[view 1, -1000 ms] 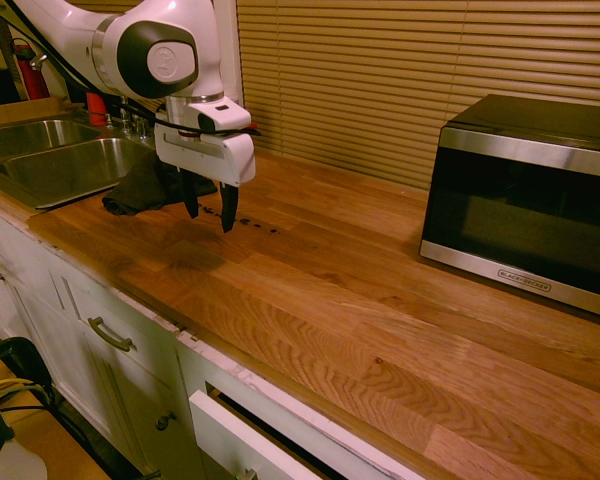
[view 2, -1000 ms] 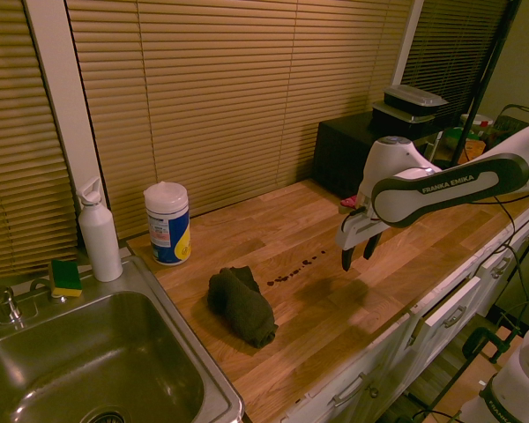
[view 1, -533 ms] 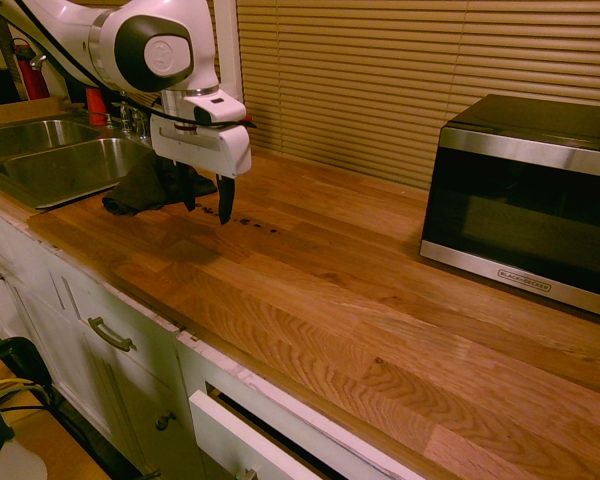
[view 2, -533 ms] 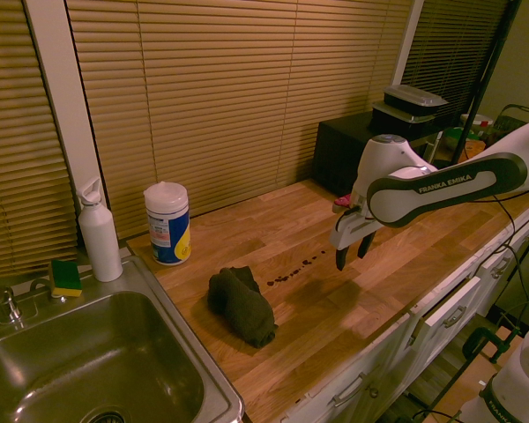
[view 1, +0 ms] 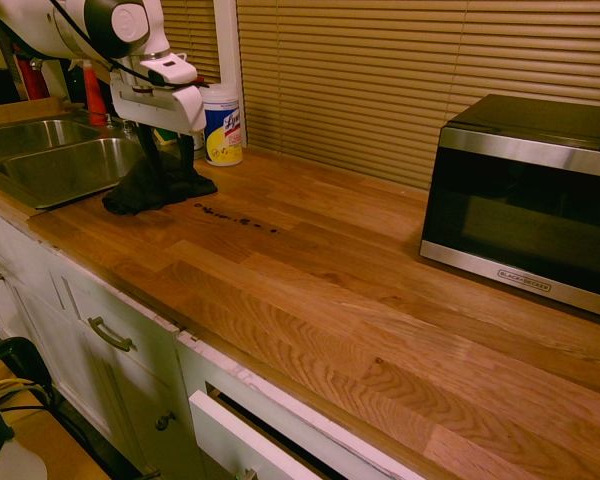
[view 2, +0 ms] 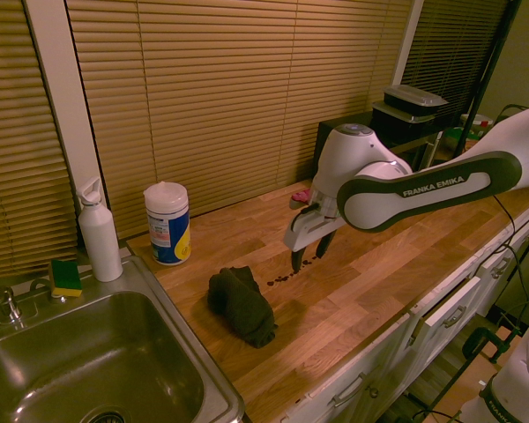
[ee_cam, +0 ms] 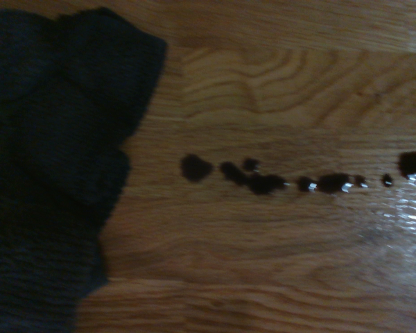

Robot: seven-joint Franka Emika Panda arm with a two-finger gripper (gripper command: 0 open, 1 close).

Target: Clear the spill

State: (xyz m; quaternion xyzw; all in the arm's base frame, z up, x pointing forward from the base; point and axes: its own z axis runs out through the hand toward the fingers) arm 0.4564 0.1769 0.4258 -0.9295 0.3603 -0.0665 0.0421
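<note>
Parted Fingers Held Above Countertop Beside Dark Spill

In the first exterior view, the white two-finger gripper [view 1: 170, 165] is seen in front of the crumpled dark grey cloth rag [view 1: 150, 187]; the thin trail of dark brown-black spill drops [view 1: 238, 218] is shown beside the rag on the brown wooden countertop [view 1: 360, 290].

In the second exterior view, the black fingers are held apart, nothing gripped, above the countertop near the spill drops, which are partly hidden behind them.

In the wrist view, glossy drops are lined up near the rag, apart from it.

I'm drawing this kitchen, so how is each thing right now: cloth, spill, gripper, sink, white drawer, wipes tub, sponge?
Cloth: crumpled, beside the spill
Spill: dark, shiny drops in a line, not wiped up
Gripper: open, holding nothing
Sink: no dishes in the basin
White drawer: pulled partly open
Wipes tub: upright, lid on
Sponge: beside the faucet
</note>
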